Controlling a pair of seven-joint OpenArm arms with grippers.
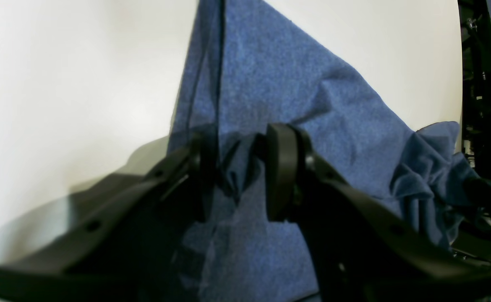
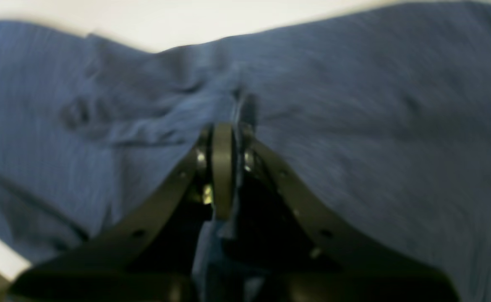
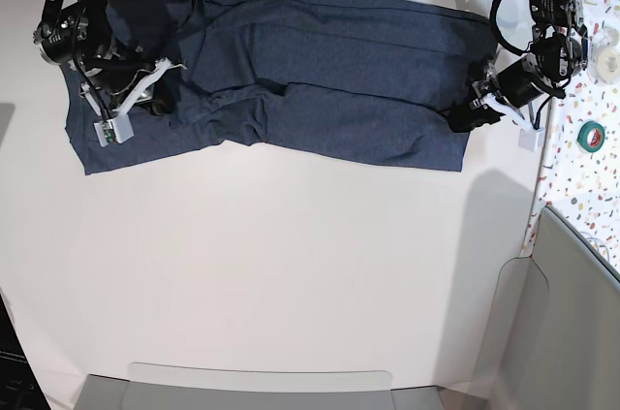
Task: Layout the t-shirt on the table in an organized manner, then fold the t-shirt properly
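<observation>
The dark navy t-shirt (image 3: 329, 71) lies stretched sideways across the far part of the white table (image 3: 291, 274), with wrinkles near its middle. My left gripper (image 3: 463, 117) is at the shirt's right end. In the left wrist view, my left gripper (image 1: 239, 167) is partly open over the t-shirt (image 1: 270, 75). My right gripper (image 3: 155, 98) sits at the shirt's left end. In the right wrist view, my right gripper (image 2: 228, 167) has its jaws pressed together on a pinch of the t-shirt (image 2: 375, 105). No lettering shows.
A narrow confetti-speckled surface (image 3: 581, 187) runs along the table's right side, carrying a green tape roll (image 3: 591, 134) and a white roll (image 3: 607, 61). Grey panels stand at the front edge (image 3: 262, 386) and front right (image 3: 572, 323). Cables hang behind the table.
</observation>
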